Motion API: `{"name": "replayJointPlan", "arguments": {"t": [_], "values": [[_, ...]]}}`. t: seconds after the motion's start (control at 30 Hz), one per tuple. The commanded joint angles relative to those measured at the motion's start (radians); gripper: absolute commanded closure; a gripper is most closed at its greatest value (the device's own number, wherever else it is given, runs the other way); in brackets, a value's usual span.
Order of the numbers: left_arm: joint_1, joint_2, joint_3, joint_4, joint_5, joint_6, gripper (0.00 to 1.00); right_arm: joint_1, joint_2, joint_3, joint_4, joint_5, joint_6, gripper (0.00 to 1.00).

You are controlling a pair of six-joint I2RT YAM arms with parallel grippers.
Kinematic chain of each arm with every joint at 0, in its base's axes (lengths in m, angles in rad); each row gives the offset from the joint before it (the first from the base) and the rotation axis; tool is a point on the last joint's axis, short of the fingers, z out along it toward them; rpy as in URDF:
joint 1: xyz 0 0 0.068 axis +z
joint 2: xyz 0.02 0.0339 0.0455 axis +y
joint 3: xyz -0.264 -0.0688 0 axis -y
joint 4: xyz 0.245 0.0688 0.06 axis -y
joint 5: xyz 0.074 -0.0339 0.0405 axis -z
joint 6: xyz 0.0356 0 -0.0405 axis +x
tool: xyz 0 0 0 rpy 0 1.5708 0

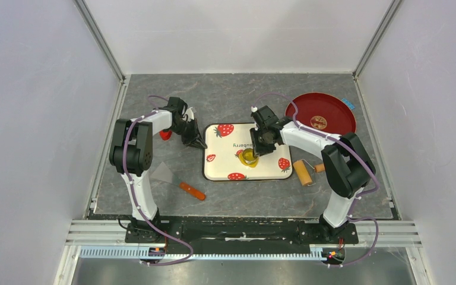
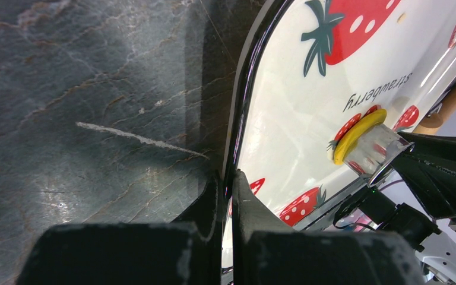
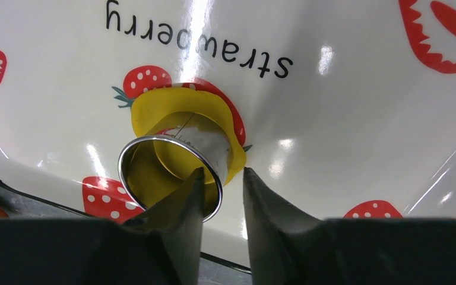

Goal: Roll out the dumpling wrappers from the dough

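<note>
Right gripper: jaws stand a little apart, one finger inside the metal ring cutter and one outside. The thin wall sits loose between them, with nothing clamped.
Left gripper: closed tight on the dark left rim of the tray, pinning it to the grey table.
Dough: a flattened bright-yellow patch lies under and around the cutter, toward the near edge of the tray, partly over a strawberry print.
Wrapper: yellow shows inside the ring. Whether a clean disc is cut free there cannot be told.
Tray contents: only the dough and the cutter standing on it.
Red plate: sits at the far right of the table, close to the tray's back right corner, with no dough seen on it.
Roller: lies on the table just beside the tray's right edge, outside it.
Risk, cutter: with the wall loose between the fingers, a sideways pull could tip the ring or drag it, smearing the cut edge.
Risk, dough: soft dough may cling to the ring and lift with it, tearing the round.
Risk, tray: the glossy tray could slide if the left grip slips off the rim.
</note>
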Motion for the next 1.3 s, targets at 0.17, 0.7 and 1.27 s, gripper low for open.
{"name": "replayJointPlan", "arguments": {"t": [0.17,0.7,1.27], "values": [[-0.016,-0.037,-0.016,0.009,-0.066,0.035,0.74,0.002,-0.06,0.073,-0.02,0.008,-0.015,0.41],[-0.139,-0.328,-0.034,0.022,-0.271,0.084,0.56,-0.133,-0.186,-0.043,0.127,-0.243,-0.015,0.31],[-0.343,-0.127,-0.026,0.278,0.101,-0.196,0.59,-0.206,-0.148,-0.197,0.279,-0.48,-0.02,0.44]]}}
